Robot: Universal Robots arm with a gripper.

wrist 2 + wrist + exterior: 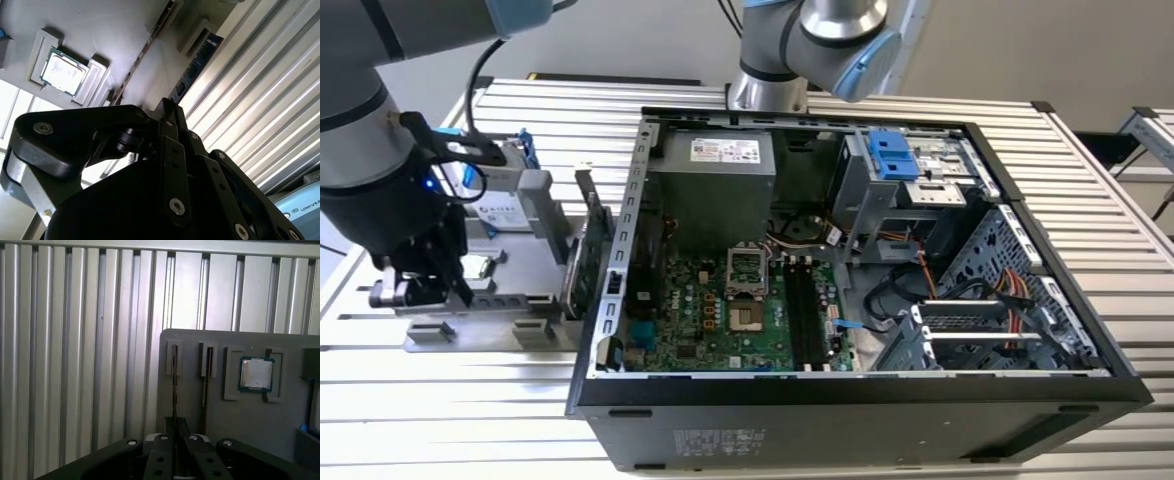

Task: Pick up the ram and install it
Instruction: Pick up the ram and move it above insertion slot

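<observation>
On the exterior view's left, beside the open black computer case (854,250): pick-up under way.
The black gripper (174,429) is clenched on the thin, narrow ram stick (174,385), which is held on edge above the grey parts holder (240,425); carrying and installing remain.

Silver-grey arm (360,130), pale blue joint caps (874,60), black cable (483,60), black gripper (174,426), silver screws (176,204), perhaps a blue light (427,183)
</observation>
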